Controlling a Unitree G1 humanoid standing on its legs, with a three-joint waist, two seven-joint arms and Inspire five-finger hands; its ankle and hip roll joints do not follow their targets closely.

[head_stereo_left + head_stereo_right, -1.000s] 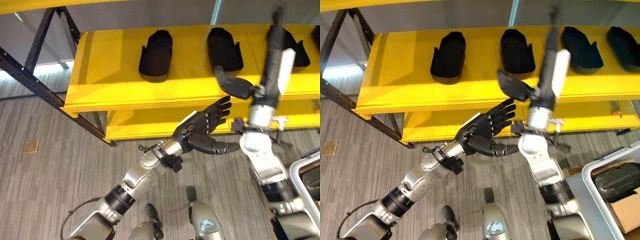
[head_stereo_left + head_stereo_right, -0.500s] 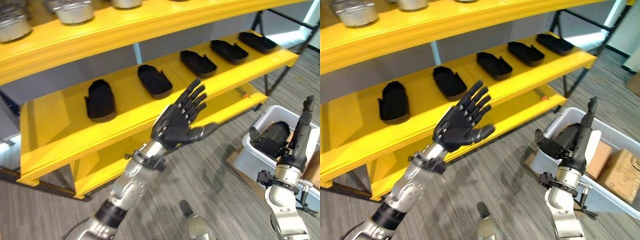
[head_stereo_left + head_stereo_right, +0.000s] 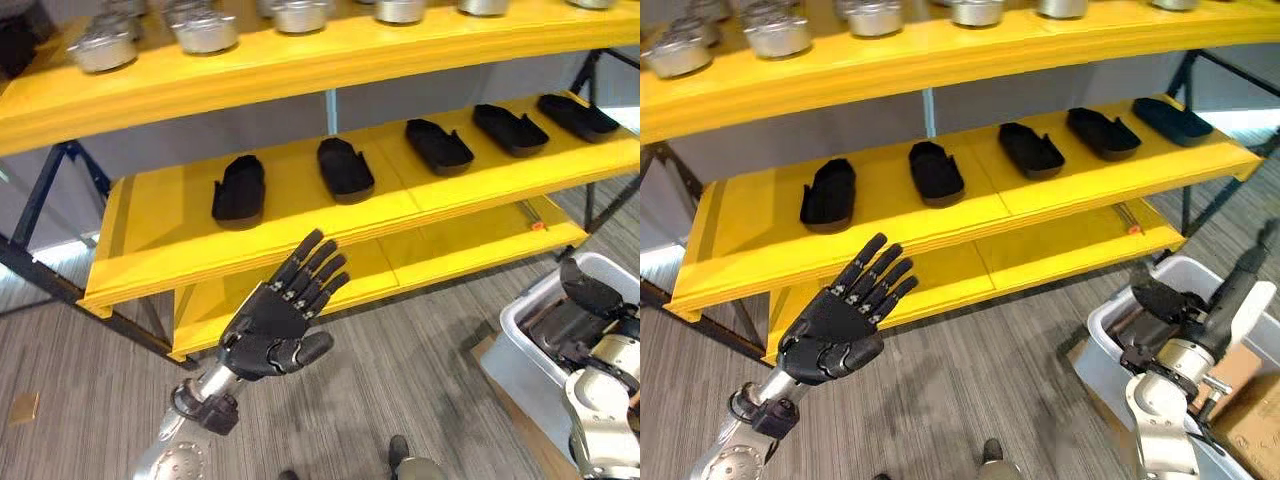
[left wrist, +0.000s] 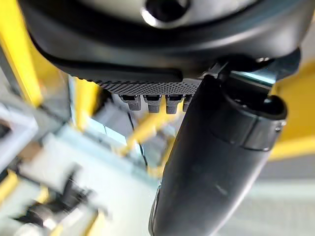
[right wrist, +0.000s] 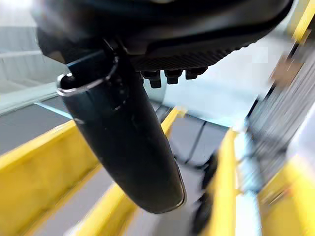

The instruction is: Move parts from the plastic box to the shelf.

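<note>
Several black shoe-shaped parts (image 3: 345, 168) lie in a row on the yellow middle shelf (image 3: 300, 235). The grey plastic box (image 3: 515, 345) stands on the floor at the lower right, with a dark part (image 3: 550, 325) inside it. My left hand (image 3: 272, 325) is raised in front of the shelf's edge, fingers straight and spread, holding nothing. My right hand (image 3: 1157, 300) hangs over the near end of the box, fingers straight and thumb standing out, also empty. Each wrist view shows a thumb, the left (image 4: 216, 162) and the right (image 5: 128, 132), with nothing held.
Metal pots (image 3: 205, 28) line the top yellow shelf. A lower yellow shelf (image 3: 440, 255) sits near the floor, and dark steel legs (image 3: 60, 280) carry the rack at the left. A cardboard box (image 3: 1252, 420) lies by the plastic box. Bare grey floor spreads before the shelf.
The camera has swung, bringing the box and top shelf into sight. My right hand has come from the shelf's edge to over the plastic box. Both hands stay open and empty.
</note>
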